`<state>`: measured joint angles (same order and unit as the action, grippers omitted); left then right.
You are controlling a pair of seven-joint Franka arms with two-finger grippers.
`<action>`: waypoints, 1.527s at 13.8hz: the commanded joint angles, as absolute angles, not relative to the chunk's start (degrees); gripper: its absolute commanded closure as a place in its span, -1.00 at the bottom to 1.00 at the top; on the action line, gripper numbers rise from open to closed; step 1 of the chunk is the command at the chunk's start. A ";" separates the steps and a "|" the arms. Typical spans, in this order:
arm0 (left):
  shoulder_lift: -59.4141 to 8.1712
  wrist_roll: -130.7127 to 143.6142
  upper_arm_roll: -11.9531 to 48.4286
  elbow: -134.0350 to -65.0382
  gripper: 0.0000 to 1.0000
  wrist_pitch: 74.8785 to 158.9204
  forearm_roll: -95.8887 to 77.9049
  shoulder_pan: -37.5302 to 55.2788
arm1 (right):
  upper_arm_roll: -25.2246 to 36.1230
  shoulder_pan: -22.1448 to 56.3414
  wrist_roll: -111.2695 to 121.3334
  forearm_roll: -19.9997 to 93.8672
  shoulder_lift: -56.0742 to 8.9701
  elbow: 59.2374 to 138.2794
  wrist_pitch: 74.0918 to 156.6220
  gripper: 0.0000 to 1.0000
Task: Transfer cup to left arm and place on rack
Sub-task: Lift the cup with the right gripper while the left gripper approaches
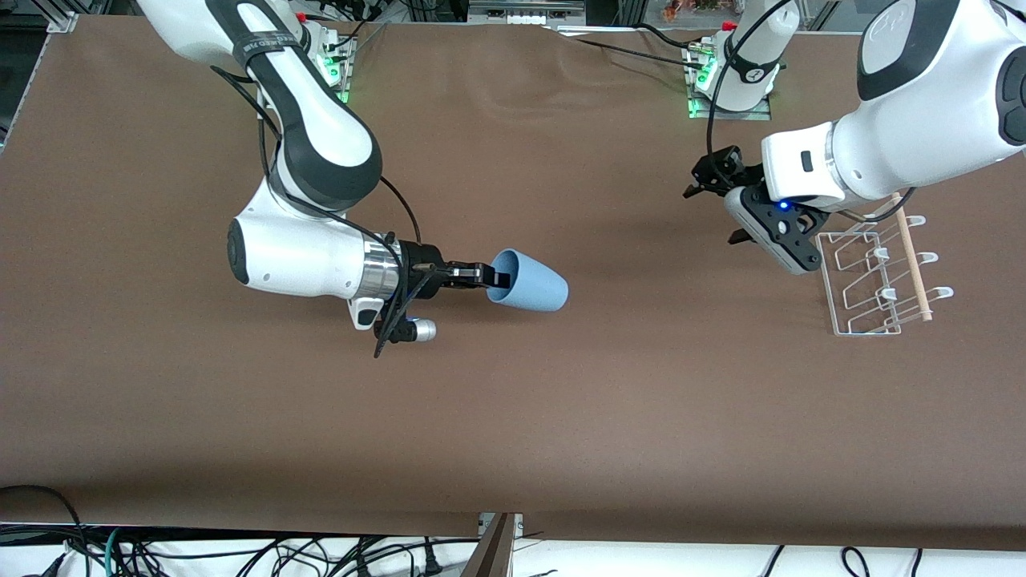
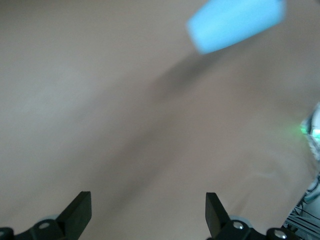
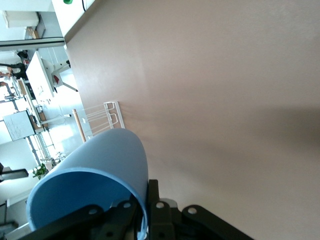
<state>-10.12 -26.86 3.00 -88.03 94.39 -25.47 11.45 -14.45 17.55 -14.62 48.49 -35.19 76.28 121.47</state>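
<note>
Cup [image 1: 535, 288] light blue, plain; rack [image 1: 862, 276] white wire with a pale wooden dowel [image 1: 913, 264]; table [image 1: 513, 417] covering uniform brown; arms glossy white with black bands.

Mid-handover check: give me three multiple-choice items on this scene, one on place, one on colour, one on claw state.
1. Where is the rack?
A. At the left arm's end of the table
B. At the right arm's end
C. Under the cup

2. What colour is the cup?
A. Red
B. Light blue
C. Green

3. How do the claws stand?
A. Both open
B. Right claw shut on the cup, left claw open
C. Left claw holds the cup

Key:
1 A: the rack lies beside the left arm's wrist in the front view.
2 B: it shows light blue in all views.
3 B: right fingers pinch the cup's rim; the left fingers stand apart and empty.
</note>
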 commanded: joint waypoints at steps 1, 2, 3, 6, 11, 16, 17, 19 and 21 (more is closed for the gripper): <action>-12.47 -36.35 2.64 -86.40 -1.00 97.37 -32.15 11.95 | -15.64 17.93 -16.79 49.48 -37.00 72.86 121.90 1.00; -13.35 -40.56 2.64 -86.40 -1.00 98.77 -34.43 12.04 | -16.08 17.93 -16.87 50.09 -37.09 72.60 121.90 1.00; -14.49 -44.78 2.72 -86.40 -1.00 100.53 -37.24 12.30 | -16.17 17.93 -16.79 52.79 -37.09 72.34 122.08 1.00; -16.61 -56.04 2.72 -86.31 -1.00 106.24 -39.99 14.41 | -16.35 17.93 -16.70 55.90 -36.91 72.07 122.08 1.00; -16.79 -64.68 2.72 -86.22 -1.00 117.93 -41.57 18.71 | -17.14 17.93 -16.87 55.90 -36.91 72.07 122.08 1.00; -19.07 -73.72 2.72 -86.57 -1.00 121.20 -42.10 20.30 | -17.23 17.93 -16.61 55.99 -36.83 71.63 121.99 1.00; -19.07 -74.35 2.72 -87.09 -1.00 121.11 -42.45 20.91 | -17.23 17.93 -16.61 55.99 -36.83 71.63 121.91 1.00; -19.16 -74.36 2.72 -87.19 -1.00 121.20 -42.45 21.97 | -17.23 17.93 -16.61 55.99 -36.83 71.63 121.90 1.00; -20.21 -74.36 2.72 -86.84 -1.00 121.90 -42.63 22.24 | -17.23 17.93 -16.52 55.99 -36.83 71.63 121.90 1.00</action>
<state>-19.46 -72.41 3.28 -87.40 120.90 -40.76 21.34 -16.48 18.04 -16.08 54.99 -35.71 73.57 121.92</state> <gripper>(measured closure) 0.000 0.947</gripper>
